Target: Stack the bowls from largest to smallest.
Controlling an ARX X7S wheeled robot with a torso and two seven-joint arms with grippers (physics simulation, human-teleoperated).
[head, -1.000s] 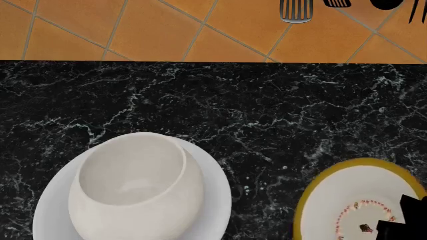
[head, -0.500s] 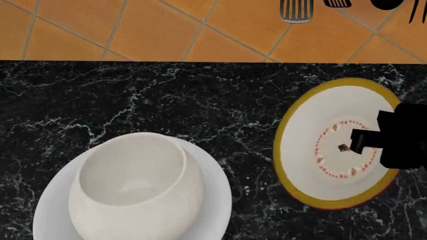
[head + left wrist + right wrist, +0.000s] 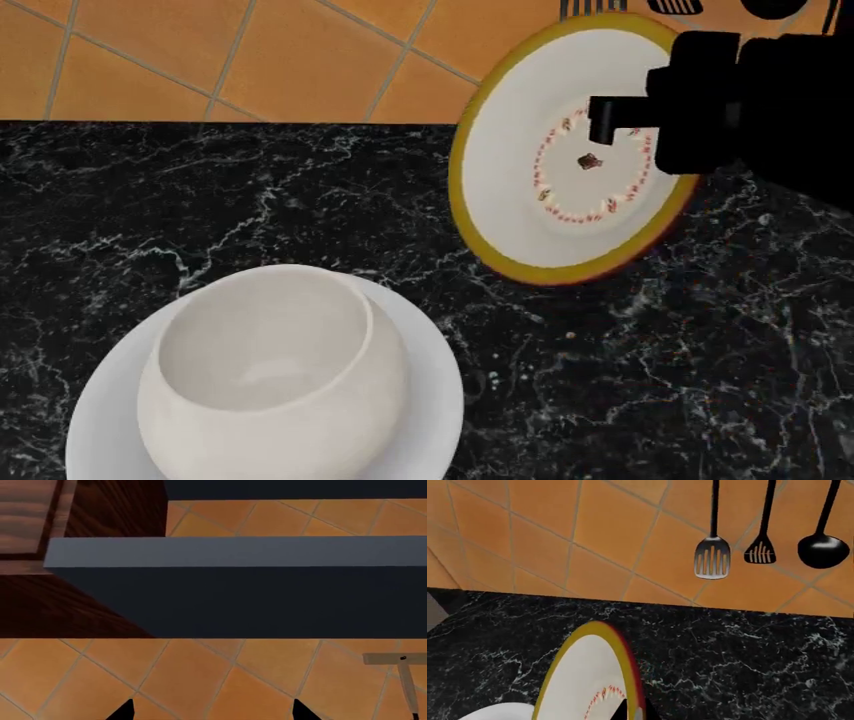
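**Small bowl lifted clear, heading for the stack**

Now carried high over the far side of the desk [image 3: 641, 380]: the small yellow-rimmed bowl [image 3: 567, 150], tilted so its red-dotted ring faces the head camera, pinched at the rim by the right gripper [image 3: 627, 112], jaws clenched on it. Raised off the black marble and shifted up and leftward compared with half a second ago, when seen lower and further right; a second ago, down at the near right edge of view. Closer, then, to the deep cream bowl [image 3: 274, 375], already seated in the wide shallow white bowl [image 3: 427, 400] at near left, both unmoved. Judged as the last step under way: transport, then levelling and lowering into the cream bowl.

Left gripper [image 3: 210, 712]: only two dark tips visible in its wrist view, spread apart, holding nothing, pointed at orange tile.
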